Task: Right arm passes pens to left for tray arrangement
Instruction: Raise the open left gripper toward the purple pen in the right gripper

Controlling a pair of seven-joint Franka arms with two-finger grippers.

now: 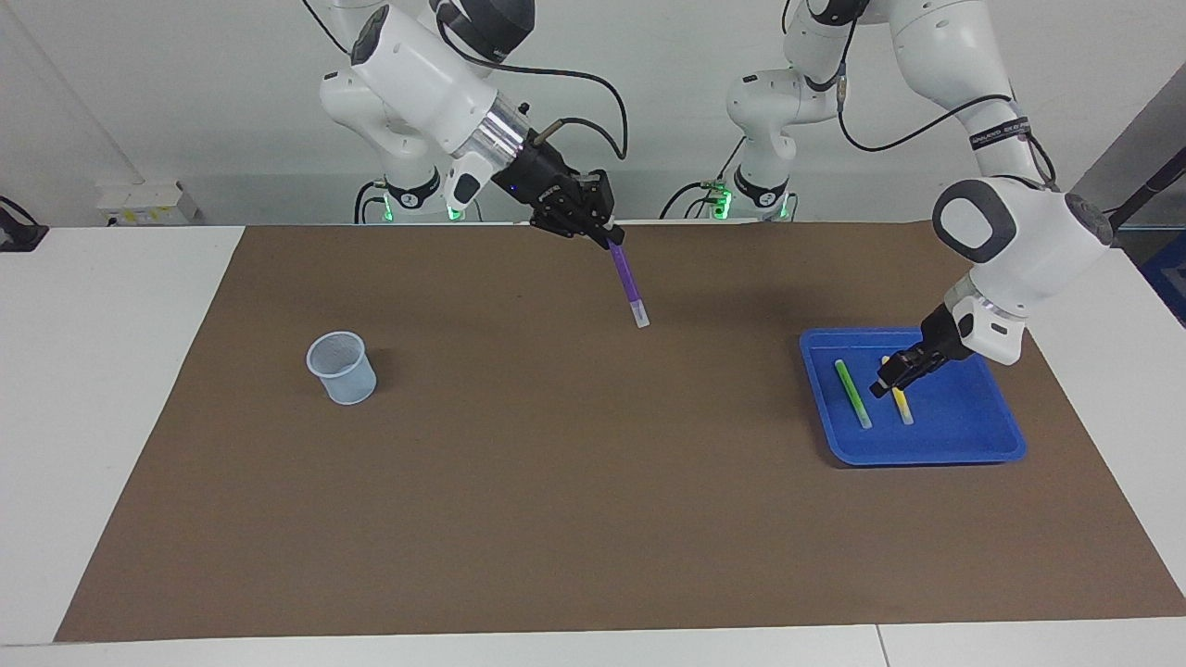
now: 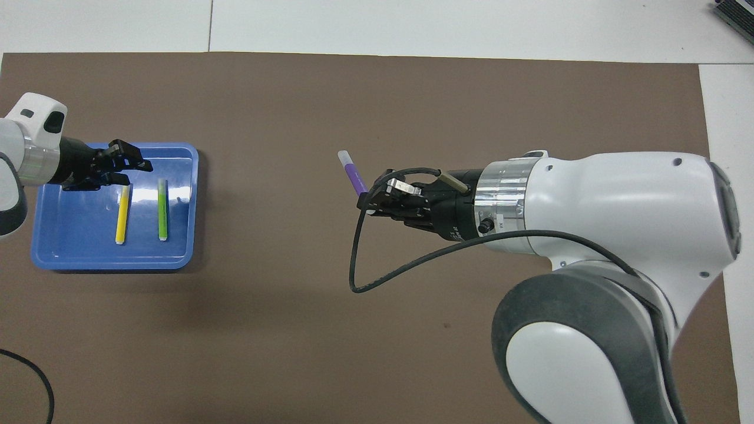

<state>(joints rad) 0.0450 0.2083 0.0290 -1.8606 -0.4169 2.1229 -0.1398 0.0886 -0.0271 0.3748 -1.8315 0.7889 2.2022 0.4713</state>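
Facing view: right gripper [image 1: 607, 236] clamped on the purple pen [image 1: 627, 282], raised over the middle of the brown mat [image 1: 556, 463], pale tip angled down. Left gripper [image 1: 885, 383], fingers parted, over the blue tray [image 1: 964, 435] above the yellow pen [image 1: 902, 406]; green pen [image 1: 851, 393] lies beside it in the tray. Translucent cup [image 1: 342, 368] stands toward the right arm's end. Overhead view: left gripper [image 2: 138, 169] spread, holding nothing, over the tray [image 2: 76, 247]; yellow pen [image 2: 122, 214] and green pen [image 2: 162, 209] parallel, apart. Right gripper [image 2: 366, 200] grips the purple pen [image 2: 352, 174].
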